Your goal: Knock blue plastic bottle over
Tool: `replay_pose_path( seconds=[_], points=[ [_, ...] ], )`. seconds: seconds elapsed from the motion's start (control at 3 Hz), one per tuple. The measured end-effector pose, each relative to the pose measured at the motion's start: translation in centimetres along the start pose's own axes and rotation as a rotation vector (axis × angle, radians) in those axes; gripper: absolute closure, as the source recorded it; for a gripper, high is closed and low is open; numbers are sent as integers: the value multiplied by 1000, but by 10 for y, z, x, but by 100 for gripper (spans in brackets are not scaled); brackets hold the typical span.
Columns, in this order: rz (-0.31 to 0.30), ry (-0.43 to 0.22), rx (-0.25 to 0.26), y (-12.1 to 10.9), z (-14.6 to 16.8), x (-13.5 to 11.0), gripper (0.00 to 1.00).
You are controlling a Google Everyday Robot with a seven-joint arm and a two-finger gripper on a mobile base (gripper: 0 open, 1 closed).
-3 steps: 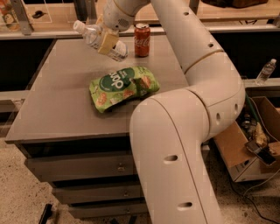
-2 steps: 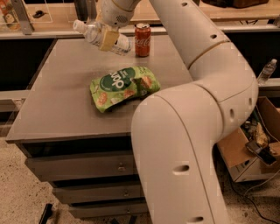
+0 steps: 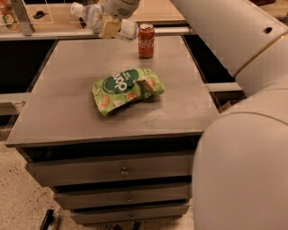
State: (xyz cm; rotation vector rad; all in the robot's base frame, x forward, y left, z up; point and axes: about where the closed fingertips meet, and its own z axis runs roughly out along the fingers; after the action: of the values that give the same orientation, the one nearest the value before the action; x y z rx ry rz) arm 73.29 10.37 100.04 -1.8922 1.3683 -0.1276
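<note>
While gripper [image 3: 109, 26] fingers [image 3: 110, 29] clasp tilted blue plastic bottle [image 3: 90, 13] above grey table's [image 3: 67, 90] far edge | wooden counter [image 3: 157, 15] behind

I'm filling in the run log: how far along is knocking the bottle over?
Largely done: the blue plastic bottle is held nearly sideways above the table's far edge, cap pointing left. In hand: the gripper is at the bottle's middle; the bottle is off the table. Left: letting go of the bottle and pulling the gripper clear. The Coca-Cola can stands upright beside it.
</note>
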Motion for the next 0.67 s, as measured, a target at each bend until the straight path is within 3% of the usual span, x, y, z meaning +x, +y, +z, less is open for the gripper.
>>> replay_pose_path(
  seconds=[0.33, 0.67],
  points=[
    [27, -14, -52, 46, 40, -3, 100],
    [36, -55, -209, 98, 92, -8, 100]
  ],
)
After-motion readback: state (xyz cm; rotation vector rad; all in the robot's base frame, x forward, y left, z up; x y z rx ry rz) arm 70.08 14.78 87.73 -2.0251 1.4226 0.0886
